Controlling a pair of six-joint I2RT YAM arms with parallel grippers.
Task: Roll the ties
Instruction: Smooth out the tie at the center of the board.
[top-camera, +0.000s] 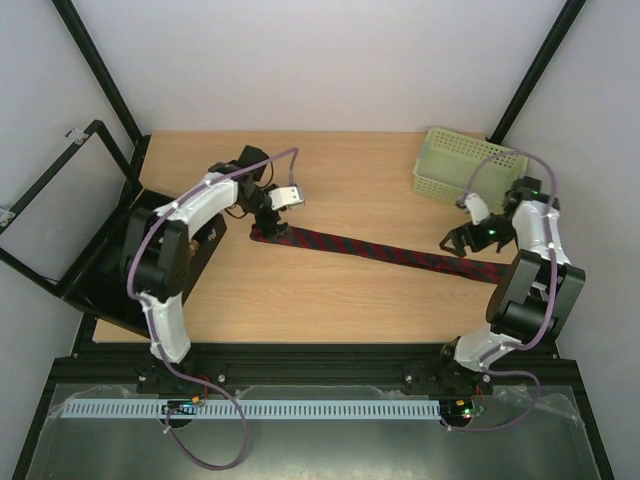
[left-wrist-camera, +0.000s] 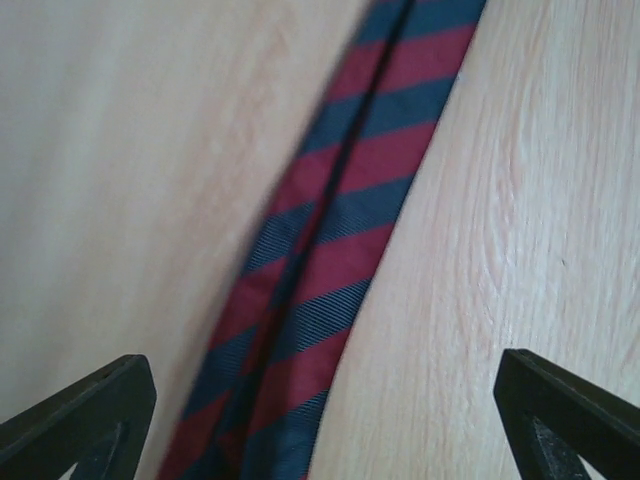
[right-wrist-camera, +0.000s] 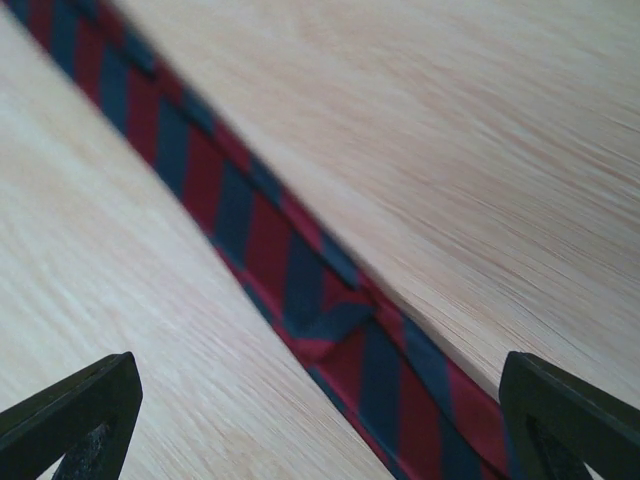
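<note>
Surface: wooden table (top-camera: 330, 300), white walls (top-camera: 330, 60), basket (top-camera: 460, 165) far right | Arms: both bent over the table, left gripper (top-camera: 265, 218) and right gripper (top-camera: 456, 240) pointing down, fingers spread wide, gripping nothing | Tie (top-camera: 380, 248): flat, diagonal (red, navy stripes), each end beyond one gripper's spread fingers.

- Wooden table (top-camera: 350, 170): light grain, lying under both the left gripper (top-camera: 268, 226) and the right gripper (top-camera: 458, 240).
- Pale green basket (top-camera: 462, 165): perforated walls, just beyond the right gripper, at the table's far right corner.
- Black box (top-camera: 120, 270): left of the left gripper, at the table's left edge, partly hidden.
- Black bar frame (top-camera: 55, 195): further left of the left gripper, past the box.
- White slotted strip (top-camera: 300, 409): much nearer than both grippers, along the near edge.
</note>
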